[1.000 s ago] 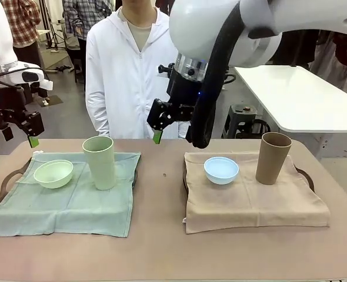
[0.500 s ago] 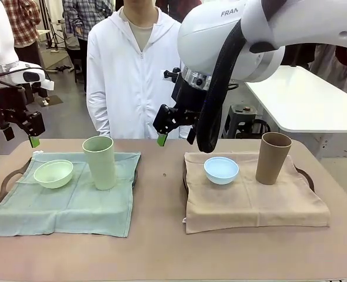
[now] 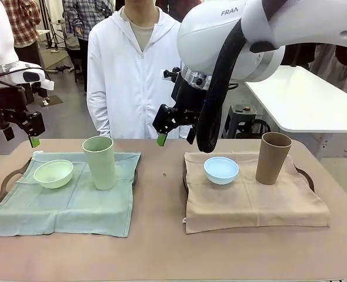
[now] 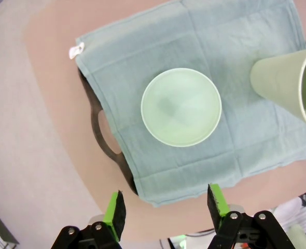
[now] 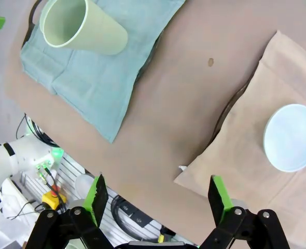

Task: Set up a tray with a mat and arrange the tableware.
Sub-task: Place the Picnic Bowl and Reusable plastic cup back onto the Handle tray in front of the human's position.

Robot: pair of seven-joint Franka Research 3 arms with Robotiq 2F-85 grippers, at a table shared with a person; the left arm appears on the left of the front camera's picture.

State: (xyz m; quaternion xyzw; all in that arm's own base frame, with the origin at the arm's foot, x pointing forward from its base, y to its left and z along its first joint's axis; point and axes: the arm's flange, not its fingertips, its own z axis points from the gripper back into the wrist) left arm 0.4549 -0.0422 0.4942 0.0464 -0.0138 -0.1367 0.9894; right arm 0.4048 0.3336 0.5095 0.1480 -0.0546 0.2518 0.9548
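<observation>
The left end effector (image 3: pixel 19 136) hung spread and empty above the worktop's (image 3: pixel 162 247) left edge. On the green mat (image 3: pixel 67 202) sat the pale green bowl (image 3: pixel 53 174), mouth up, beside the pale green tumbler (image 3: pixel 100 162), upright, long axis vertical. The right end effector (image 3: pixel 174 140) hovered spread, holding nothing. On the tan mat (image 3: pixel 250 202), the light blue bowl (image 3: pixel 221 170) and upright brown tumbler (image 3: pixel 273 158) stood apart.

I see a bare strip of table (image 3: pixel 162 194) between the green mat (image 3: pixel 62 205) and the tan mat (image 3: pixel 250 202), open from near edge to far. The near halves of both mats lie free. At the far side stand the green tumbler (image 3: pixel 100 162), green bowl (image 3: pixel 53 174), blue bowl (image 3: pixel 221 170) and brown tumbler (image 3: pixel 273 157); a person (image 3: pixel 129 76) blocks beyond.
</observation>
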